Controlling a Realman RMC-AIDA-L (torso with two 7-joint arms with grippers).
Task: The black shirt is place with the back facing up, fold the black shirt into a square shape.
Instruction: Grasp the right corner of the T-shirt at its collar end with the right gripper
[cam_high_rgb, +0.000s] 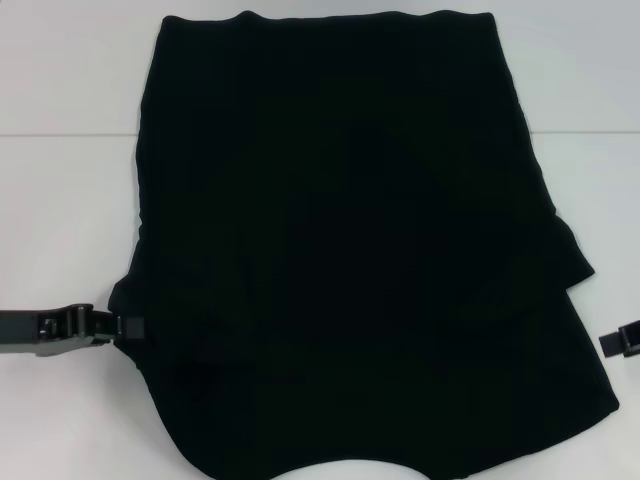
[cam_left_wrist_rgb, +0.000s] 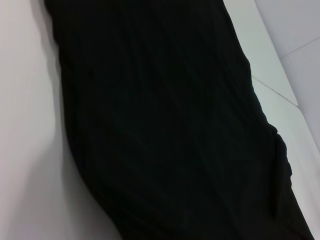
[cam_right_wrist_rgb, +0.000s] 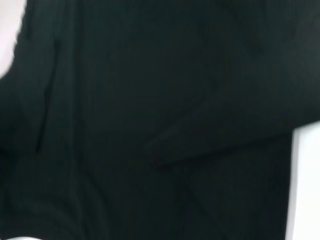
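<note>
The black shirt (cam_high_rgb: 350, 260) lies flat on the white table (cam_high_rgb: 60, 200), its body spread out so it forms a tall block with a stepped flap on its right side. It fills most of the left wrist view (cam_left_wrist_rgb: 165, 125) and the right wrist view (cam_right_wrist_rgb: 160, 110). No lettering shows. My left gripper (cam_high_rgb: 128, 326) reaches in from the left and its tip meets the shirt's lower left edge. My right gripper (cam_high_rgb: 622, 342) pokes in at the right border, just apart from the shirt's lower right edge.
A seam in the table top (cam_high_rgb: 70, 135) runs across behind the shirt's far part. White table surface shows on both sides of the shirt, and the shirt's neckline lies near the front edge of the head view.
</note>
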